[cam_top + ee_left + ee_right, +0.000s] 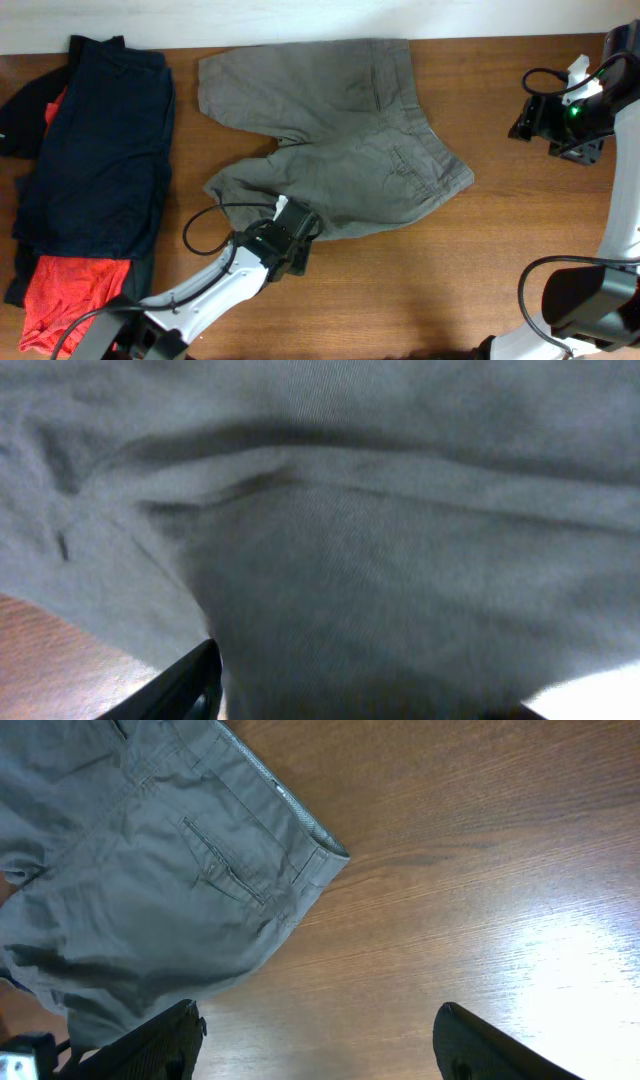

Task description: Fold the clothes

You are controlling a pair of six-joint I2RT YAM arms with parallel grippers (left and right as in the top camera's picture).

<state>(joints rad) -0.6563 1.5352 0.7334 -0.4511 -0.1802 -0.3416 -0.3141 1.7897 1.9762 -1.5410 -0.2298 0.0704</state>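
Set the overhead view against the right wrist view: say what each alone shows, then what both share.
Overhead only: the navy garment and orange-red garment piled together, and the left tool at the shorts, by the lower leg. Right wrist only: the bright glare on the table. Both: the right tool over the table, the waistband corner and back pocket.
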